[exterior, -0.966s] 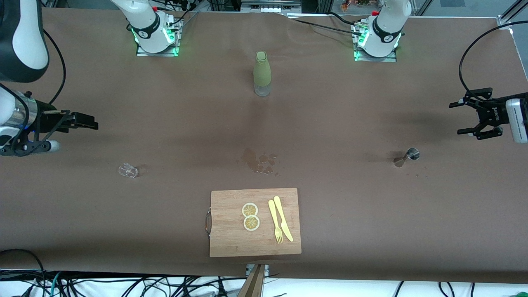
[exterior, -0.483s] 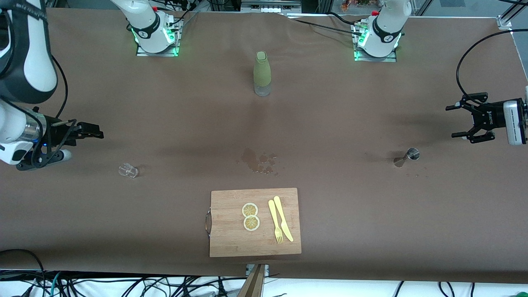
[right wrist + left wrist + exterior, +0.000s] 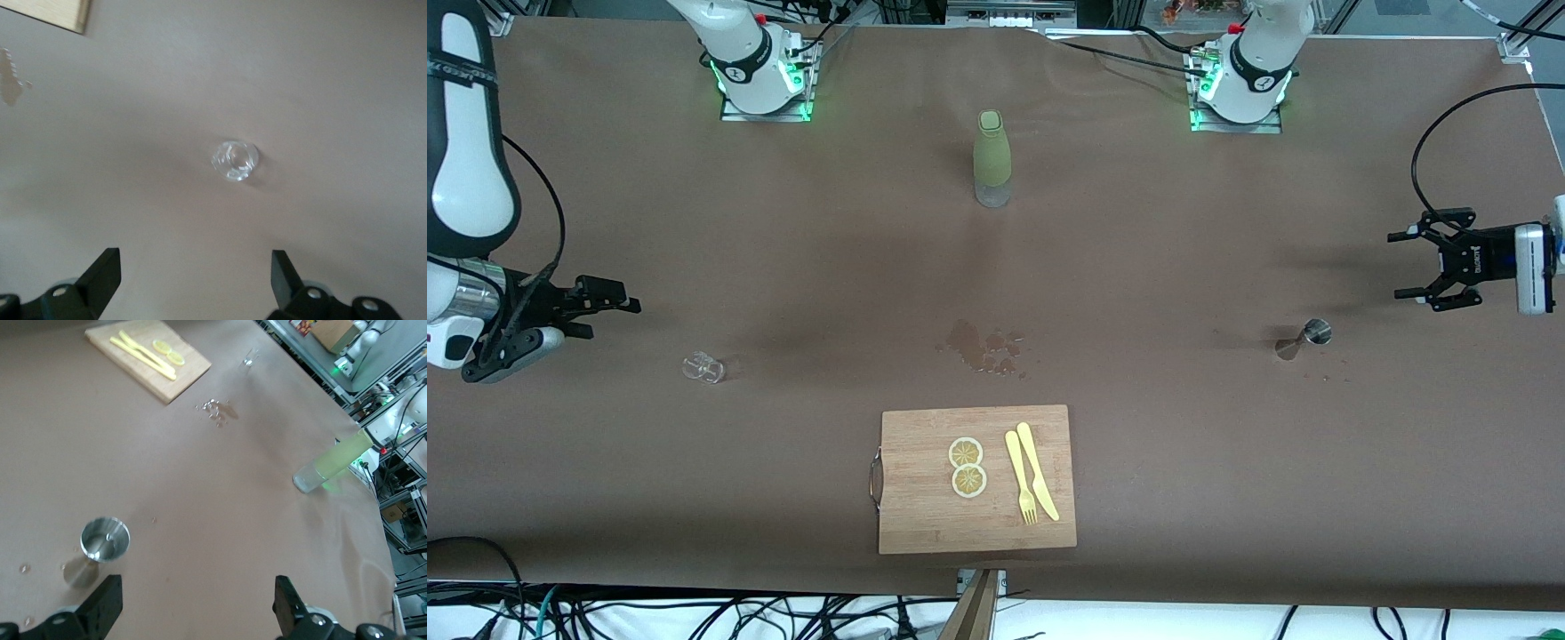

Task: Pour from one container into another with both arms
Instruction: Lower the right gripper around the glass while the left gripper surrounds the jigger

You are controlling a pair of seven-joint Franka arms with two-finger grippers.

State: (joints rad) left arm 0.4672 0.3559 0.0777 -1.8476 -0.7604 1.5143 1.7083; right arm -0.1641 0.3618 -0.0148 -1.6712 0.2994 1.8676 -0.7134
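The tiny clear glass cup (image 3: 703, 366) sits on the brown table toward the right arm's end; it also shows in the right wrist view (image 3: 235, 160). My right gripper (image 3: 612, 318) hovers open beside it, apart from it, and holds nothing (image 3: 193, 263). The shiny steel jigger (image 3: 1309, 337) stands toward the left arm's end and appears in the left wrist view (image 3: 105, 539). My left gripper (image 3: 1400, 265) hangs open over the table near the jigger, with nothing between its fingers (image 3: 197, 590).
A tall olive-green bottle (image 3: 991, 158) stands mid-table near the bases. A wet spill (image 3: 985, 347) lies at the centre. A wooden cutting board (image 3: 925, 516) with two lemon slices (image 3: 967, 467) and a yellow fork and knife (image 3: 1030, 484) lies near the front edge.
My right gripper has come down closer to the table beside the glass cup, and its fingers now stand spread. My left gripper has dropped a little lower near the jigger.
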